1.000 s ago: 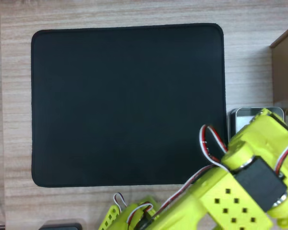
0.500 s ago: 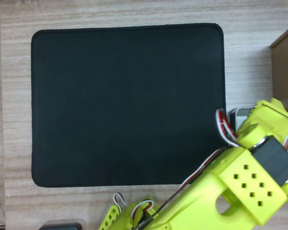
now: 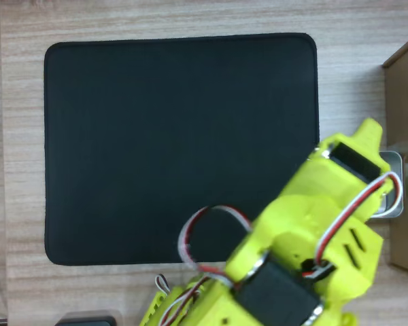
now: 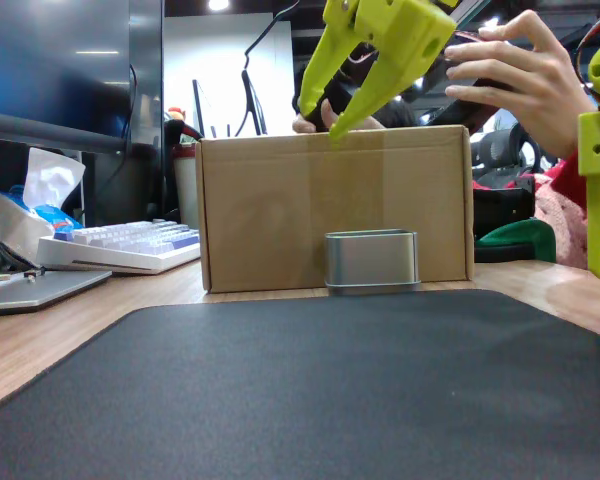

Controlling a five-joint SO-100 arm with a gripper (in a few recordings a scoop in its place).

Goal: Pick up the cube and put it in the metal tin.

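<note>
The yellow-green plastic claw hung high in the fixed view, its two fingers spread apart with nothing between them. The shallow silvery metal tin sat almost straight below it, just in front of the brown cardboard box and past the far edge of the black rubber mat. From above, the yellow-green arm covered most of the tin, so only its right end peeked out. I could not see inside the tin from either spot, so the small green cube may well have been lying in there. The mat had plenty of open room for moving back.
</note>
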